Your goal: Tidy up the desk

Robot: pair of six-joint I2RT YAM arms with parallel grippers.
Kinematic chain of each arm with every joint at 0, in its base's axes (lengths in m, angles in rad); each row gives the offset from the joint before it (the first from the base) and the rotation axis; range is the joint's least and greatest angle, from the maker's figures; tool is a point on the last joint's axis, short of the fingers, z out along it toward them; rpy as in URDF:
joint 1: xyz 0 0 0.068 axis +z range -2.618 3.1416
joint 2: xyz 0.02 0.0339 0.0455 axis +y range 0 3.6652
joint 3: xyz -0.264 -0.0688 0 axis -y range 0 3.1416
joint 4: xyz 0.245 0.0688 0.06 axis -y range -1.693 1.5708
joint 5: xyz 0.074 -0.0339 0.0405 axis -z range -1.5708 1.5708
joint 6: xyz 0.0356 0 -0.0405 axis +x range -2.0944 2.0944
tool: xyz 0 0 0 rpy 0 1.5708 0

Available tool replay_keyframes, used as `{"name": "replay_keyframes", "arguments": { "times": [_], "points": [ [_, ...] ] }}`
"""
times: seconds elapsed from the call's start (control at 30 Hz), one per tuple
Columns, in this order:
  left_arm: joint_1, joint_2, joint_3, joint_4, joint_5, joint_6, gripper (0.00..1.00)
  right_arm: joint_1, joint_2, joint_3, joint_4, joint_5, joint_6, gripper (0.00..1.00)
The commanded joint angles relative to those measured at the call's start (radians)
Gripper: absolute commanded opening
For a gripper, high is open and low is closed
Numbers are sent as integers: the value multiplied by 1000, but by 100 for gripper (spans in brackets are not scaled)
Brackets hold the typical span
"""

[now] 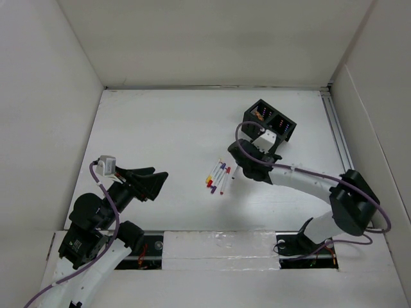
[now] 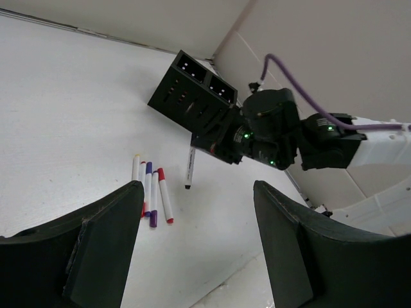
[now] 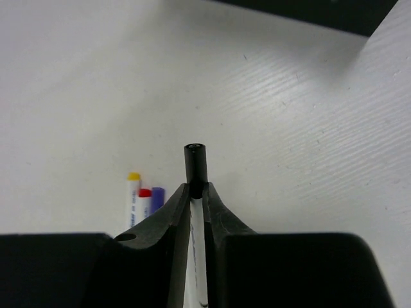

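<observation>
The white desk [image 1: 160, 128] carries a row of several markers [image 1: 217, 175] with red, purple and yellow caps near its middle. My right gripper [image 1: 241, 168] is shut on a white marker with a black cap [image 3: 196, 163] and holds it just right of the row, tip down, above the desk. The left wrist view shows this marker [image 2: 189, 167] hanging clear of the surface. My left gripper [image 1: 157, 183] is open and empty, left of the markers [image 2: 152, 192]. A black two-compartment organizer [image 1: 270, 120] stands behind the right gripper.
White panel walls enclose the desk on three sides. A thin metal rail [image 1: 337, 131] runs along the right side. Purple cables trail from both arms. Both arm bases sit at the near edge.
</observation>
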Motion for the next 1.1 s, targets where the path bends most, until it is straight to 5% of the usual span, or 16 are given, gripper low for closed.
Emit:
{"name": "replay_keyframes", "arguments": {
  "times": [0.0, 0.23, 0.5, 0.67, 0.77, 0.93, 1.07],
  "points": [
    [-5, 0, -6, 50, 7, 7, 66, 9, -78, -7, -46, 116, 23, 0],
    [-5, 8, -6, 50, 11, 9, 66, -78, -192, 126, -176, 276, 2, 0],
    [-5, -9, -8, 50, 7, 6, 66, -268, -247, 286, -139, 242, -168, 0],
    [-5, -18, -8, 45, 4, 6, 66, -220, -262, 132, -55, 131, -161, 0],
    [-5, -19, -8, 53, 16, 7, 66, -210, -217, 12, 46, -11, -164, 6],
    [-5, -9, -6, 52, 16, 9, 66, -230, -79, -37, 103, -94, -104, 37],
    [-5, -12, -6, 49, 10, 9, 66, -268, 35, -30, 155, -147, -121, 43]
  ]
}}
